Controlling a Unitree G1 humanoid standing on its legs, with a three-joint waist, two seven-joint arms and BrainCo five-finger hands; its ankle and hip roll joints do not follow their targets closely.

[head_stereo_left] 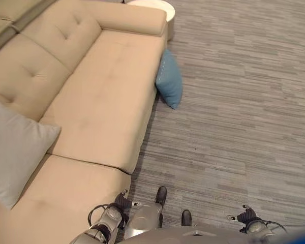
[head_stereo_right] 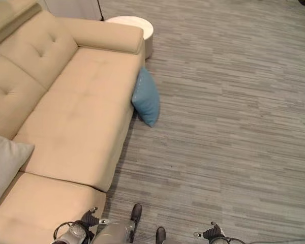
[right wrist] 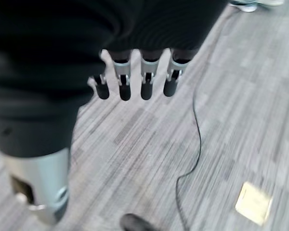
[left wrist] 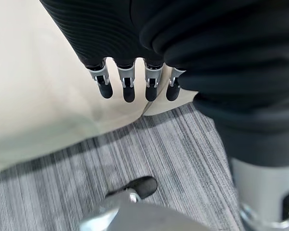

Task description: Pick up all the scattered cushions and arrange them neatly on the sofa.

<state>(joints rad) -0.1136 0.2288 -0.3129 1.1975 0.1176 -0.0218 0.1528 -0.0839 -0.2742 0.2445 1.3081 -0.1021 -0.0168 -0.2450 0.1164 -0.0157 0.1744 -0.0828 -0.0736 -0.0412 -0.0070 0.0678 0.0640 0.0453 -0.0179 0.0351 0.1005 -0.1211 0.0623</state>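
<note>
I'm looking down at the beige sofa (head_stereo_left: 96,101) with a grey cushion (head_stereo_left: 12,150) sitting on it; the blue cushion (head_stereo_left: 170,79) is leaning against its front edge on the floor (head_stereo_left: 244,101). Left hand (left wrist: 130,82) and right hand (right wrist: 135,79) are hanging low, fingers straight, holding nothing.

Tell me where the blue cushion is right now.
The blue cushion stands on the floor, leaning against the sofa's front edge near its armrest, ahead of the robot.

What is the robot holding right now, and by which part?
Nothing. Both the left hand and right hand hang open and empty; the blue cushion leans on the floor against the sofa.
</note>
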